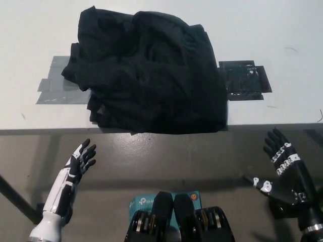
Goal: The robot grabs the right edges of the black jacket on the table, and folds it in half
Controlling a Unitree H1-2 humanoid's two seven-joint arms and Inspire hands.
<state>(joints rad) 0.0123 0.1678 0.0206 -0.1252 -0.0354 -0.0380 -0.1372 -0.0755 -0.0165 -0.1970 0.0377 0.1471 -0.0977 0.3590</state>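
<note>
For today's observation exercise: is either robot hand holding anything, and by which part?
Nothing is held. The left hand and right hand are open below the table edge, apart from the black jacket.

The white table carries a black jacket, which lies folded and wrinkled, ahead of the two hands and between them. Its front edge reaches the table edge. A patch of grey tape is stuck on the table surface, partly under the jacket, straight ahead of the left hand. A patch of black tape lies beside the jacket, ahead of the right hand.
</note>
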